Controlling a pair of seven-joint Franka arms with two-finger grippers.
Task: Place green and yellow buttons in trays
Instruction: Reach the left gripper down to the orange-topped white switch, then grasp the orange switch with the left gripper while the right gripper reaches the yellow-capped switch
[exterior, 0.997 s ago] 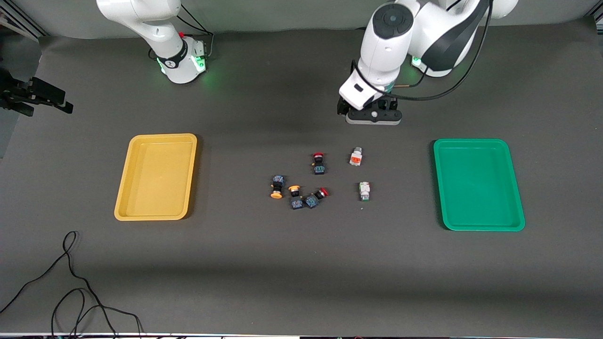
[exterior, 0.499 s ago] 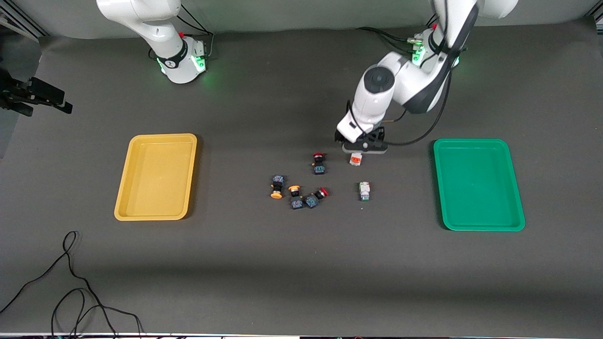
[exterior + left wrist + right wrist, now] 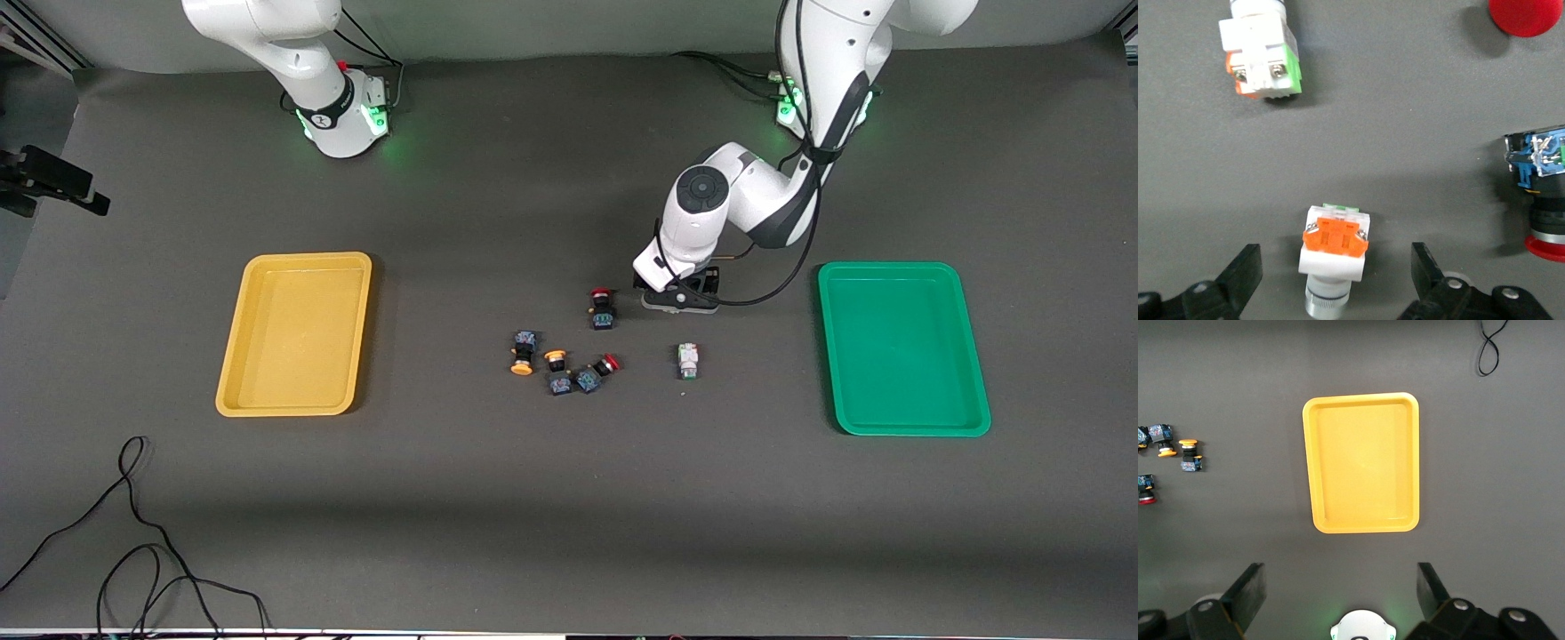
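Left gripper (image 3: 1331,283), fingers wide, straddles the orange-marked white button (image 3: 1333,257) at frame bottom; right gripper (image 3: 1338,603) waits, fingers wide

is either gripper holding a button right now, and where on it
Nothing is held. The left gripper is low over the orange-marked white button, jaws open on both sides of it without touching. The right gripper, raised above the yellow tray, is open and holds nothing.

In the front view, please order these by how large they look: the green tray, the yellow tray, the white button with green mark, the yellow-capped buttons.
1. green tray and yellow tray: alike, no ranking.
2. white button with green mark and the two yellow-capped buttons: all tiny, too alike to rank.
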